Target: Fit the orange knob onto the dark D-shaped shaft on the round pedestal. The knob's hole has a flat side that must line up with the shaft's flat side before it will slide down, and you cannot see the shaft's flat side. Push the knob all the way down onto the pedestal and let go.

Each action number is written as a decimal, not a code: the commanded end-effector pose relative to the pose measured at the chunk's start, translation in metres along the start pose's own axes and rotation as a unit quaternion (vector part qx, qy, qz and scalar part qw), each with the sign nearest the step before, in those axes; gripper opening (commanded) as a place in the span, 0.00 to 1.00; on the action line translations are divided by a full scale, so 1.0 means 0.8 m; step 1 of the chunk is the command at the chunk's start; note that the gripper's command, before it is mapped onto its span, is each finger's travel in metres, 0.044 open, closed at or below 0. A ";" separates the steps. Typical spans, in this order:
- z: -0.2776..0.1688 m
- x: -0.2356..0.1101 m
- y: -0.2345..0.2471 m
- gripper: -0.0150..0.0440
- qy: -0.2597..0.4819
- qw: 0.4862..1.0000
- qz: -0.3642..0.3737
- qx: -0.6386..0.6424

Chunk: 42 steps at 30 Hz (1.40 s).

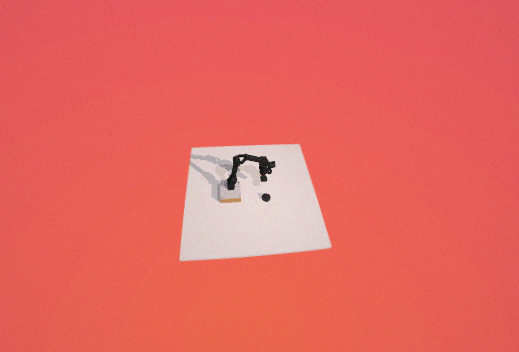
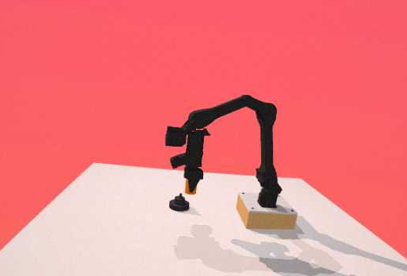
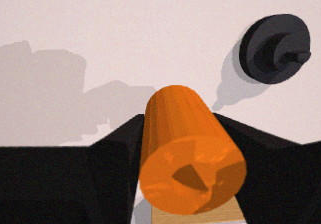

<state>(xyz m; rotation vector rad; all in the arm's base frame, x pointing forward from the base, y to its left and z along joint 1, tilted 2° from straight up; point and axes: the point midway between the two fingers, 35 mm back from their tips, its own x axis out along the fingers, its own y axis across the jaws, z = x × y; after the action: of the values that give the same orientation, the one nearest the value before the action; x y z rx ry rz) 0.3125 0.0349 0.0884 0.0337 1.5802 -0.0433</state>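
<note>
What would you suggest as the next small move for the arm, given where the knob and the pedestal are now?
Probably a short sideways carry to bring the orange knob over the shaft. The hand holds the knob clear of the table, but the round pedestal still sits off to one side of it, at the wrist view's upper right, so lowering would miss.

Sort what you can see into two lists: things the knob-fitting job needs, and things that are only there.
Needed for the job:
- orange knob, held off the table
- gripper, shut on the knob
- round pedestal
- dark shaft on the pedestal, still bare

Only there:
- white table
- tan base block under the arm
</note>
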 end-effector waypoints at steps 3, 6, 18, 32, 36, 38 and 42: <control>0.011 0.004 -0.019 0.25 -0.003 1.000 -0.002 -0.004; 0.015 0.006 -0.030 0.25 -0.003 1.000 -0.001 -0.005; 0.029 0.017 -0.073 0.25 -0.003 1.000 -0.001 -0.008; 0.039 0.031 -0.127 0.25 -0.003 1.000 -0.001 -0.012; 0.040 0.035 -0.143 0.25 -0.003 1.000 0.000 -0.014; 0.041 0.037 -0.151 0.25 -0.003 1.000 0.000 -0.014; 0.041 0.040 -0.165 0.25 -0.003 1.000 0.000 -0.015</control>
<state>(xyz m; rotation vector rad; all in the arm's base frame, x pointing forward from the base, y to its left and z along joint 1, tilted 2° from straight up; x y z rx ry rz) 0.3370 -0.0903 0.0577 0.0175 1.5803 -0.0214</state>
